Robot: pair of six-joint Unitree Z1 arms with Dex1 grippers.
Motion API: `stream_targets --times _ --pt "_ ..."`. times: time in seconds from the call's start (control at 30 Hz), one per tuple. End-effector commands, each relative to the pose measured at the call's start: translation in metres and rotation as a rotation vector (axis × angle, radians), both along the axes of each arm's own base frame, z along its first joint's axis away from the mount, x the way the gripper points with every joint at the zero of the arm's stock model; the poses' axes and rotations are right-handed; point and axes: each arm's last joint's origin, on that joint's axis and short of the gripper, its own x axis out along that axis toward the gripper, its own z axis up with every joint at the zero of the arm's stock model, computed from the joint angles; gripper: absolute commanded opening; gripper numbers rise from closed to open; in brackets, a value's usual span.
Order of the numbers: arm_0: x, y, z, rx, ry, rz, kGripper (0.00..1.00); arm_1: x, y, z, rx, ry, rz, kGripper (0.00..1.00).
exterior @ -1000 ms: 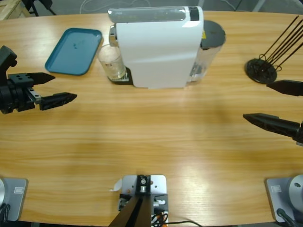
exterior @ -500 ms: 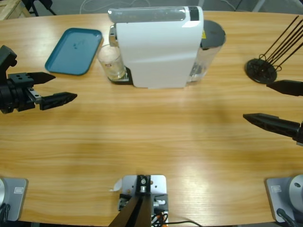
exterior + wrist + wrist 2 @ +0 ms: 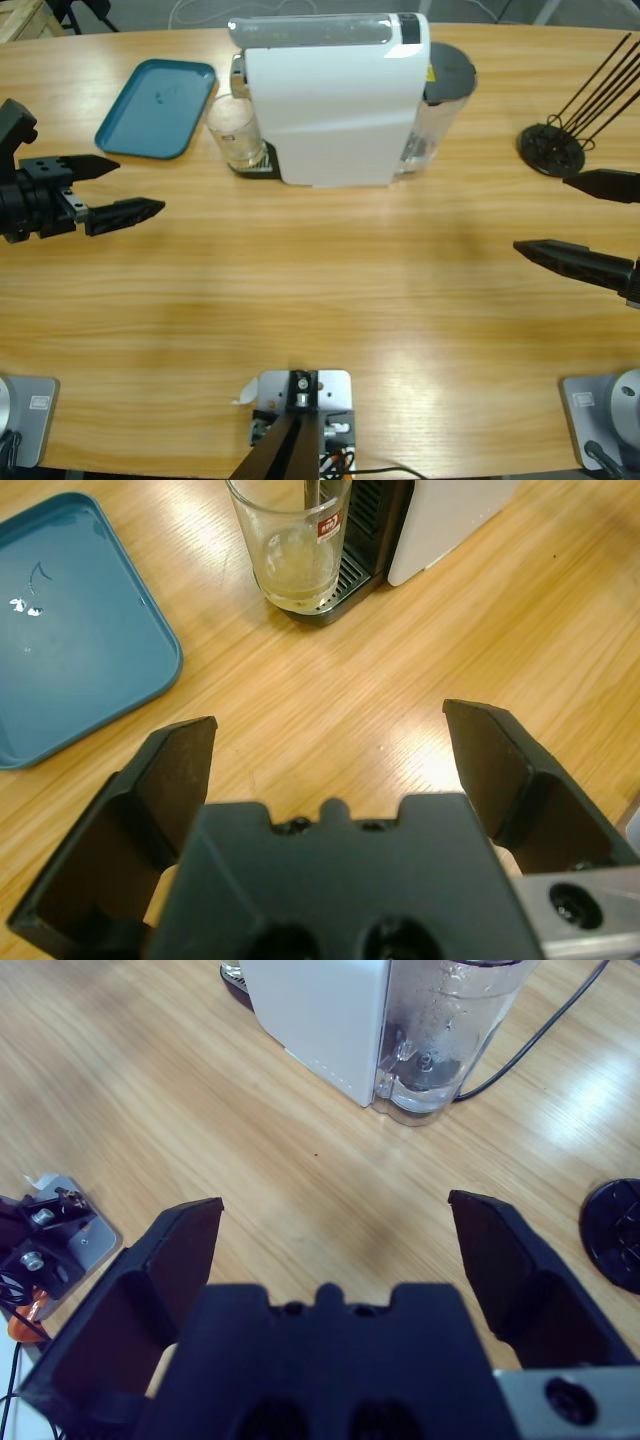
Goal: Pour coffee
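A clear glass tumbler [image 3: 236,132] with a small red mark stands on the drip grate of the white coffee machine [image 3: 335,100], under its spout. A shallow layer of pale amber coffee [image 3: 293,580] lies in the bottom of the glass [image 3: 292,540]. My left gripper [image 3: 138,185] is open at the table's left edge, pointing right, well short of the glass; between its jaws in the left wrist view there is only bare wood [image 3: 330,725]. My right gripper [image 3: 542,214] is open at the right edge, pointing left, with nothing in it [image 3: 335,1208].
A teal tray [image 3: 158,108] lies left of the machine. The machine's clear water tank [image 3: 450,1030] sits at its right end, with a black cable behind it. A black round-based wire stand [image 3: 552,148] is at the far right.
The left gripper has crept very slightly to the right. The right arm, the glass and the machine have not moved.
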Motion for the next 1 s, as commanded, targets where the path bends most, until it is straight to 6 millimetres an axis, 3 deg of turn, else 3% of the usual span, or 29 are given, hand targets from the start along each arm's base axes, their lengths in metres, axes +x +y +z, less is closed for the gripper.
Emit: stream_targets --times 0.03,0.17,0.4,0.73,1.0 --pt "0.0 -0.002 -0.004 -0.016 -0.023 -0.006 1.0 -0.004 -0.003 -0.011 -0.013 0.011 -0.003 1.0" --pt "0.015 -0.014 0.0 -0.039 -0.07 0.014 1.0 -0.004 -0.003 -0.01 -0.027 -0.005 0.01 1.0" --pt "0.05 -0.047 -0.016 -0.074 -0.101 -0.001 1.0 -0.01 -0.008 -0.008 -0.016 -0.042 0.018 1.0" --pt "0.073 -0.073 -0.037 -0.12 -0.156 -0.016 1.0 -0.011 -0.01 -0.009 -0.023 -0.059 0.003 1.0" --pt "0.078 -0.077 -0.057 -0.091 -0.129 -0.006 1.0 -0.012 -0.01 -0.012 -0.02 -0.057 0.009 1.0"
